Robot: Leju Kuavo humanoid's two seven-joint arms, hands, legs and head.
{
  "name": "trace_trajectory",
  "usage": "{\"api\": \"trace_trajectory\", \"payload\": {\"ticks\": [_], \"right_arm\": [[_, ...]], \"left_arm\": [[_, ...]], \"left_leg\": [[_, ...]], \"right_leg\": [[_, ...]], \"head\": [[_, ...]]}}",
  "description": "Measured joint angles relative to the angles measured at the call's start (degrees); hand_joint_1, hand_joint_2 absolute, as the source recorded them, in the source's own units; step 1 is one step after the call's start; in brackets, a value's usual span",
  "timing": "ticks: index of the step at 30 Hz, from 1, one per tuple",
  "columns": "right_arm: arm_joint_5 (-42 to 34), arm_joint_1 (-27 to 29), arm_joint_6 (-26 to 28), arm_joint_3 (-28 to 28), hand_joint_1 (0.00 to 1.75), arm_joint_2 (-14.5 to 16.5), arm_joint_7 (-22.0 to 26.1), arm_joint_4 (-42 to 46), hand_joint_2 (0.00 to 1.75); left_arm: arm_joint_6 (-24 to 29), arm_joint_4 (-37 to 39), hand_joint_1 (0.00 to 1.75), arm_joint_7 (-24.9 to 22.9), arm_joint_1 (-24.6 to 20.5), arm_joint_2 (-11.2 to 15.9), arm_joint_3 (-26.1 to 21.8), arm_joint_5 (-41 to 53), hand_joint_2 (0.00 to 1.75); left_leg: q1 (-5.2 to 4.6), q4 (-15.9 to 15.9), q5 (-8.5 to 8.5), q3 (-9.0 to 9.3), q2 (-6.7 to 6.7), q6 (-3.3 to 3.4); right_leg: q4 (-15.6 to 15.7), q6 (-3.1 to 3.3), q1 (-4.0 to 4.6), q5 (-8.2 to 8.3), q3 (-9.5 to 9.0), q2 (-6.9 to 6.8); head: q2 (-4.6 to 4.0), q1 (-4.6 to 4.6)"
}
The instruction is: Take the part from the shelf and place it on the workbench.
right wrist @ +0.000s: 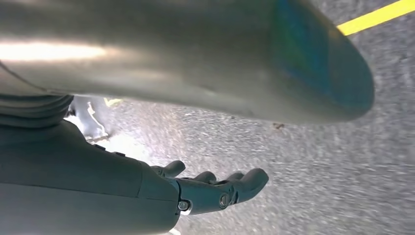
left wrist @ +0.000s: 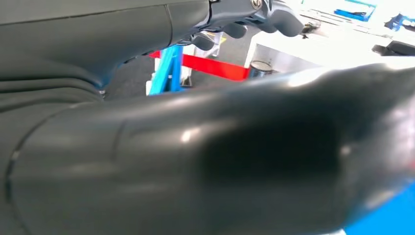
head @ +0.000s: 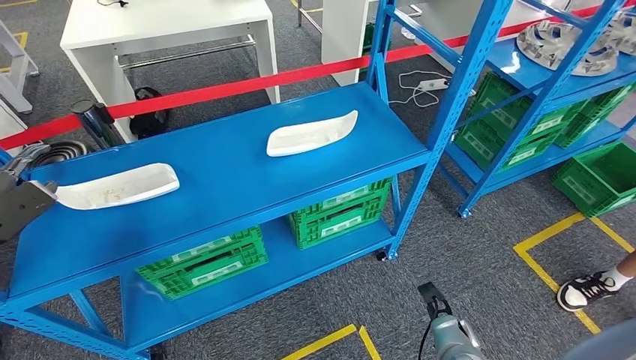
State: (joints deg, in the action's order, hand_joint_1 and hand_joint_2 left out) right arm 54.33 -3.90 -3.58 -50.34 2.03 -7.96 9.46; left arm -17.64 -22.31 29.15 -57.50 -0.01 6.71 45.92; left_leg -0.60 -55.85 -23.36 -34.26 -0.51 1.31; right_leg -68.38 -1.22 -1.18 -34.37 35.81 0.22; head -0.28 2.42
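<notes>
1. We see two white parts on the blue shelf top: near part, far part.
2. Left hand is close to the near part's end; it grips nothing.
3. Right hand hangs over grey floor, fingers loosely apart, holding nothing.

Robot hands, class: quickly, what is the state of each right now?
Left robot hand: holding nothing, close to the end of the white part on the shelf.
Right robot hand: open, holding nothing.
</notes>
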Motion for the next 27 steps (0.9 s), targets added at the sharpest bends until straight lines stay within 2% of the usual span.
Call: {"api": "trace_trajectory", "payload": {"ticks": [1, 2, 3, 4, 5, 6, 7, 8, 11, 13, 14, 16, 17, 18, 19, 21, 22, 23, 24, 27], "right_arm": [[0.18, -0.08, -0.01, 0.00, 0.00, 0.07, 0.18, 0.00, 0.00], [0.38, -0.12, -0.02, 0.00, 0.00, 0.17, 0.30, -0.01, 0.00], [0.62, -0.14, -0.02, 0.00, 0.00, 0.28, 0.37, -0.01, 0.00], [0.81, -0.17, -0.02, 0.00, 0.00, 0.38, 0.40, 0.00, 0.00], [0.91, -0.22, -0.01, 0.00, 0.00, 0.44, 0.43, 0.00, 0.00], [0.96, -0.28, 0.02, 0.01, 0.00, 0.47, 0.43, 0.00, 0.00], [0.93, -0.39, 0.10, 0.01, 0.00, 0.51, 0.43, -0.01, 0.00], [0.86, -0.52, 0.21, 0.01, 0.00, 0.57, 0.37, -0.02, 0.00], [0.22, -0.79, 0.55, -0.18, 0.00, 0.85, 0.23, -0.04, 0.00], [0.02, -0.83, 0.65, -0.35, 0.00, 1.02, 0.12, -0.04, 0.00], [0.11, -0.83, 0.72, -0.39, 0.00, 1.11, -0.04, -0.04, 0.00], [0.17, -0.82, 1.00, -0.48, 0.00, 1.27, -0.54, -0.04, 0.00], [0.05, -0.80, 1.19, -0.59, 0.00, 1.36, -0.75, -0.04, 0.00], [-0.10, -0.77, 1.35, -0.78, 0.00, 1.43, -0.90, -0.04, 0.00], [-0.23, -0.75, 1.46, -0.99, 0.00, 1.50, -1.01, -0.04, 0.00], [-0.22, -0.73, 1.50, -1.31, 0.00, 1.69, -1.24, -0.04, 0.00], [-0.13, -0.76, 1.47, -1.35, 0.00, 1.83, -1.41, -0.04, 0.00], [-0.05, -0.78, 1.45, -1.36, 0.00, 1.97, -1.58, -0.04, 0.00], [0.01, -0.78, 1.43, -1.38, 0.00, 2.10, -1.71, -0.04, 0.00], [0.20, -0.72, 1.45, -1.51, 0.00, 2.42, -1.83, -0.06, 0.00]], "left_arm": [[-0.02, -0.10, 0.00, -0.30, -0.09, -0.36, 0.80, -0.31, 0.00], [0.02, -0.20, 0.00, -0.53, -0.05, -0.69, 1.54, -0.63, 0.00], [0.08, -0.31, 0.00, -0.68, 0.01, -0.97, 2.26, -0.94, 0.00], [0.17, -0.41, 0.00, -0.82, 0.03, -1.18, 2.97, -1.18, 0.00], [0.28, -0.51, 0.00, -0.89, 0.00, -1.39, 3.69, -1.37, 0.00], [0.44, -0.59, 0.00, -0.97, -0.08, -1.56, 4.43, -1.50, 0.00], [0.66, -0.63, 0.00, -1.18, -0.18, -1.76, 5.15, -1.63, 0.00], [0.92, -0.64, 0.00, -1.46, -0.27, -2.00, 5.96, -1.80, 0.00], [1.82, -0.66, 0.00, -2.44, -0.51, -2.66, 8.33, -2.27, 0.00], [2.29, -0.68, 0.00, -2.92, -0.86, -3.00, 9.50, -2.47, 0.00], [2.44, -0.65, 0.00, -3.11, -1.08, -3.16, 10.06, -2.61, 0.00], [2.72, -0.45, 0.00, -3.50, -1.40, -3.54, 11.18, -2.86, 0.00], [2.84, -0.31, 0.00, -3.67, -1.43, -3.67, 11.62, -2.93, 0.00], [2.95, -0.20, 0.00, -3.79, -1.45, -3.78, 11.94, -3.03, 0.00], [3.05, -0.12, 0.00, -3.86, -1.51, -3.86, 12.22, -3.14, 0.00], [3.21, -0.11, 0.00, -3.88, -1.79, -3.94, 12.68, -3.43, 0.00], [3.36, -0.11, 0.00, -3.90, -2.04, -3.96, 12.97, -3.66, 0.00], [3.54, -0.13, 0.00, -3.96, -2.26, -3.98, 13.25, -3.92, 0.00], [3.76, -0.14, 0.00, -4.02, -2.42, -4.00, 13.51, -4.25, 0.00], [4.22, -0.21, 0.00, -4.13, -2.60, -3.95, 14.17, -5.02, 0.00]], "left_leg": [[-0.08, -0.10, -0.26, 0.12, -0.11, 0.17], [-0.16, -0.25, -0.60, 0.30, -0.23, 0.26], [-0.21, -0.49, -1.00, 0.52, -0.35, 0.25], [-0.23, -0.84, -1.48, 0.79, -0.45, 0.17], [-0.23, -1.29, -2.05, 1.04, -0.50, 0.04], [-0.33, -1.81, -2.63, 1.16, -0.55, -0.16], [-0.44, -2.31, -3.13, 1.10, -0.63, -0.39], [-0.54, -2.65, -3.47, 0.98, -0.71, -0.63], [-0.67, -2.80, -3.96, 0.87, -0.79, -1.41], [-0.60, -4.95, -5.24, 0.00, -0.52, -2.19], [-0.43, -7.86, -6.57, -1.46, -0.35, -2.60], [0.04, -15.60, -9.28, -5.73, -0.16, -3.24], [0.24, -18.42, -9.75, -7.57, -0.10, -3.42], [0.39, -19.14, -9.07, -8.43, -0.06, -3.48], [0.48, -17.58, -7.36, -8.11, 0.00, -3.40], [0.39, -9.80, -2.77, -4.84, 0.19, -2.80], [0.18, -6.04, -1.47, -3.04, 0.31, -2.38], [-0.05, -3.59, -0.98, -1.82, 0.41, -1.97], [-0.27, -2.40, -1.23, -1.24, 0.43, -1.59], [-0.24, -1.00, -1.73, 0.22, 0.23, -0.57]], "right_leg": [[-3.96, -0.04, 0.05, -1.01, 2.61, 0.01], [-6.39, -0.07, 0.12, -1.00, 4.61, 0.01], [-6.47, -0.05, 0.17, 0.32, 5.51, 0.01], [-4.16, 0.01, 0.19, 2.72, 5.21, 0.00], [-0.20, 0.09, 0.18, 5.63, 4.03, -0.02], [3.59, 0.21, 0.23, 7.63, 2.65, -0.03], [6.47, 0.42, 0.26, 8.81, 1.51, -0.02], [7.98, 0.65, 0.31, 9.07, 0.92, -0.01], [8.55, 1.49, 0.18, 8.53, 0.53, -0.01], [8.78, 2.09, -0.16, 8.34, 0.01, -0.06], [8.84, 2.34, -0.27, 8.18, -0.25, -0.09], [8.84, 2.57, -0.37, 7.75, -0.64, -0.08], [8.84, 2.54, -0.42, 7.51, -0.85, -0.04], [8.84, 2.45, -0.47, 7.24, -1.12, 0.00], [8.83, 2.34, -0.51, 6.93, -1.51, 0.04], [8.89, 2.01, -0.55, 6.26, -2.50, 0.09], [8.93, 1.73, -0.52, 5.95, -2.85, 0.10], [9.09, 1.39, -0.53, 5.75, -3.08, 0.07], [9.10, 1.01, -0.55, 5.80, -3.23, 0.03], [8.36, 0.11, -0.63, 6.08, -3.50, -0.16]], "head": [[0.00, 0.01], [0.00, 0.01], [0.00, 0.00], [0.00, 0.01], [0.00, 0.00], [0.00, -0.02], [0.00, -0.03], [0.00, -0.05], [0.00, -0.04], [0.00, -0.18], [0.00, -0.23], [0.00, -0.31], [0.00, -0.32], [0.00, -0.33], [0.00, -0.34], [0.00, -0.35], [0.00, -0.38], [0.00, -0.36], [0.00, -0.38], [0.00, -0.25]]}}
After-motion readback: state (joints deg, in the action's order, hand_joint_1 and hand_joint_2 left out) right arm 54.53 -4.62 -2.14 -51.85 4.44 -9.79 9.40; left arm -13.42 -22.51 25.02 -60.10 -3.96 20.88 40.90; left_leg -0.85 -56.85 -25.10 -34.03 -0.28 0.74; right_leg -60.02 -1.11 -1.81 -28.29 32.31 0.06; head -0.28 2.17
